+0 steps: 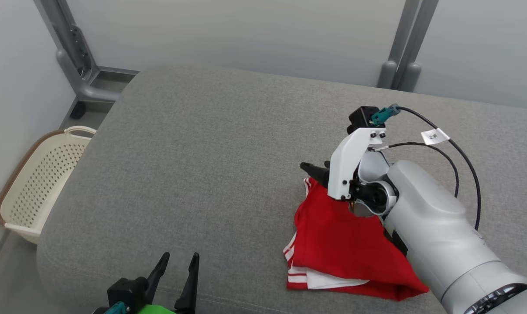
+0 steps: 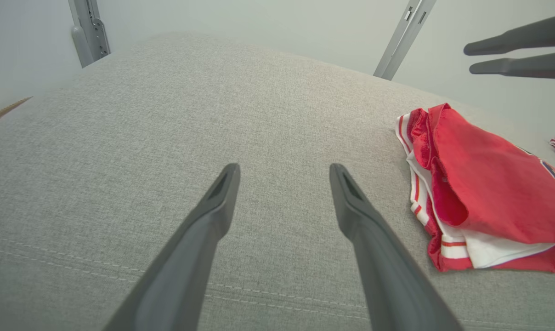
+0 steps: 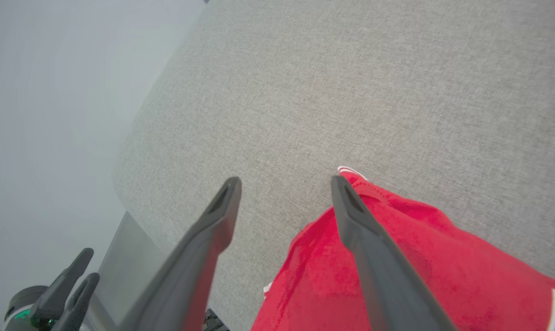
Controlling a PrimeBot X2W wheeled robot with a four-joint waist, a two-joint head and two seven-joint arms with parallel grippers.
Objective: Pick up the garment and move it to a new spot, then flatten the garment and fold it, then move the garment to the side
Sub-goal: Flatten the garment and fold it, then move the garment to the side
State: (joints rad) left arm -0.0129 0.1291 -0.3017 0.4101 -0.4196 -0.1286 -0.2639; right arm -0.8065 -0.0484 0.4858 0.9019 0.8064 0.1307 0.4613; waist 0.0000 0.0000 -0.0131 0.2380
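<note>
On the near right part of the grey fabric-covered worktop (image 1: 211,152), the red garment (image 1: 342,244) with white stripes is lying as a compact, layered bundle. That suggests the picking up, flattening and folding are largely done. The fold is looking rough rather than crisp: in the left wrist view the top layer is bulging and the white-trimmed layers are peeking out beneath it.

The right gripper (image 3: 285,184) is hovering over the bundle's far corner, its jaws standing wide apart with nothing between them. One finger is crossing over the red cloth in the right wrist view, though whether it is touching the fabric is hard to tell from that angle. The left gripper (image 2: 284,168) is sitting at the near left edge, jaws likewise spread wide over bare fabric, well apart from the garment.

What is probably remaining is the last step: either this spot is already serving as the side, or the bundle is awaiting one more carry.
</note>
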